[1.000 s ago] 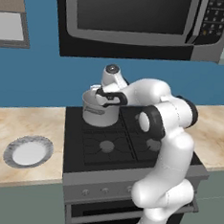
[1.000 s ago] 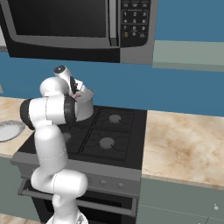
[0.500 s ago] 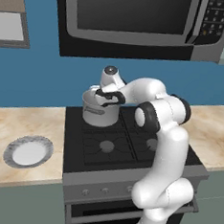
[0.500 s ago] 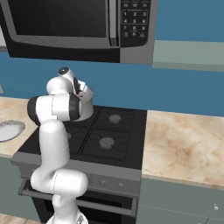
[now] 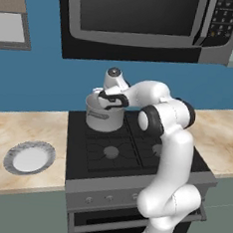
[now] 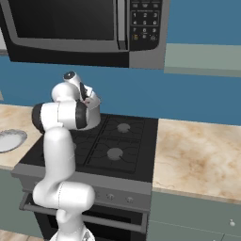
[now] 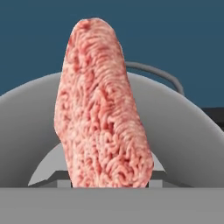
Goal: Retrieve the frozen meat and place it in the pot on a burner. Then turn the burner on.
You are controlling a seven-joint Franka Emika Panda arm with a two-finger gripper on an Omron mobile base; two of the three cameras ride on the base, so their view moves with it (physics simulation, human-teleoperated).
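The jaws [image 7: 109, 186] are closed on the frozen meat [image 7: 101, 109], which stands up long and pink in the hand view, its lower end caught between them. Behind and around the slab curves the grey inner wall of the pot [image 7: 192, 144], with a thin handle arching over the far rim, so the meat hangs at the pot's mouth.

In the left base view the white arm reaches forward and left from the lower right, its hand [image 5: 112, 95] poised at the rim of the pot [image 5: 104, 115]. The pot sits on the rear left burner of the black stove [image 5: 130, 154]; the front left burner [image 5: 111, 151] lies bare just in front of it. A round white plate [image 5: 29, 158] with a grey rim rests on the marbled table [image 5: 17, 135] to the stove's left, well apart from the pot. A microwave [image 5: 142, 18] hangs above.

In the right base view the arm hides most of the pot [image 6: 94, 115], and a speck of red meat [image 6: 86, 100] shows at the hand
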